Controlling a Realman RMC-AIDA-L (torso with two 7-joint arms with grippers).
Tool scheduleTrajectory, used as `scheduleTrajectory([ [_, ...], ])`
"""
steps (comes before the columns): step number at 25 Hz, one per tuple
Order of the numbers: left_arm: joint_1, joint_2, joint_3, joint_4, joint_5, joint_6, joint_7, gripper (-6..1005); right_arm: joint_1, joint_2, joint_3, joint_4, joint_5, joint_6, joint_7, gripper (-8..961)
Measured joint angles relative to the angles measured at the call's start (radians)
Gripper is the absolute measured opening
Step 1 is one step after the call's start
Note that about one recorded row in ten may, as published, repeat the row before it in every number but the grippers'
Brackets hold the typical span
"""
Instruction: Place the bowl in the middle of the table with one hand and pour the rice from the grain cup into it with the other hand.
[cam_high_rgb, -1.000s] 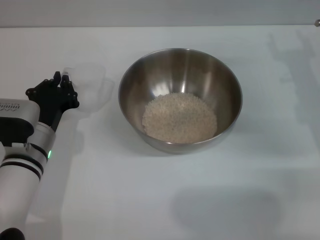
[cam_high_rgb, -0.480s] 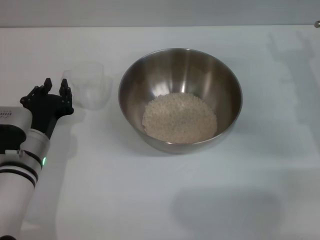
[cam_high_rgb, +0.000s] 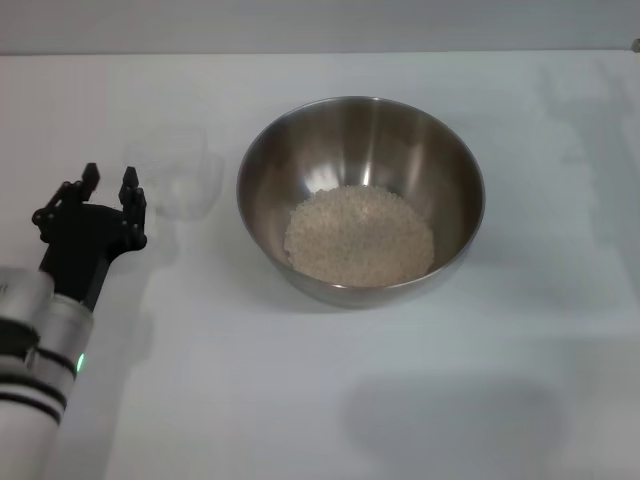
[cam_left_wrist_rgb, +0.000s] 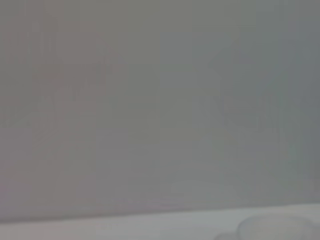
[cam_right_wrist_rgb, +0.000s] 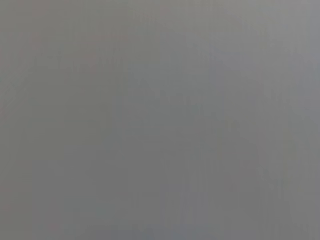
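Note:
The steel bowl (cam_high_rgb: 361, 198) stands in the middle of the white table (cam_high_rgb: 320, 400) with a heap of rice (cam_high_rgb: 359, 236) in its bottom. The transparent grain cup (cam_high_rgb: 178, 178) stands upright and empty on the table just left of the bowl. My left gripper (cam_high_rgb: 107, 186) is open and empty, a little to the near left of the cup and apart from it. The cup's rim shows faintly in the left wrist view (cam_left_wrist_rgb: 277, 227). My right gripper is out of view.
The table's far edge (cam_high_rgb: 320, 53) runs along the top of the head view. The right wrist view shows only plain grey.
My left gripper has let go of the grain cup and drawn back toward me and to the left. The cup stays standing beside the bowl.

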Motion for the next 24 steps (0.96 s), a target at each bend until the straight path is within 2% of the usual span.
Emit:
scheduleTrajectory([
  [5, 0.060, -0.003, 0.002, 0.022, 0.044, 0.208, -0.026, 397, -0.011, 0.002, 0.000, 0.000, 0.003, -0.005, 0.000, 773],
  [7, 0.072, -0.003, 0.011, 0.069, 0.046, 0.347, -0.082, 463, -0.018, 0.004, 0.000, 0.000, 0.003, -0.005, 0.000, 773],
  [10, 0.068, -0.006, 0.024, 0.137, 0.048, 0.467, -0.164, 562, -0.030, 0.007, 0.000, -0.002, 0.001, -0.002, 0.000, 773],
  [19, 0.031, -0.005, 0.015, 0.198, 0.040, 0.508, -0.212, 785, -0.035, 0.010, 0.000, -0.004, -0.001, 0.011, 0.000, 773],
  [21, 0.005, -0.006, 0.014, 0.227, 0.039, 0.504, -0.218, 809, -0.033, 0.010, -0.001, -0.006, -0.001, 0.030, 0.005, 773],
  [24, 0.000, -0.006, 0.013, 0.233, 0.039, 0.504, -0.221, 844, -0.033, 0.009, -0.004, -0.006, -0.003, 0.033, 0.003, 773],
])
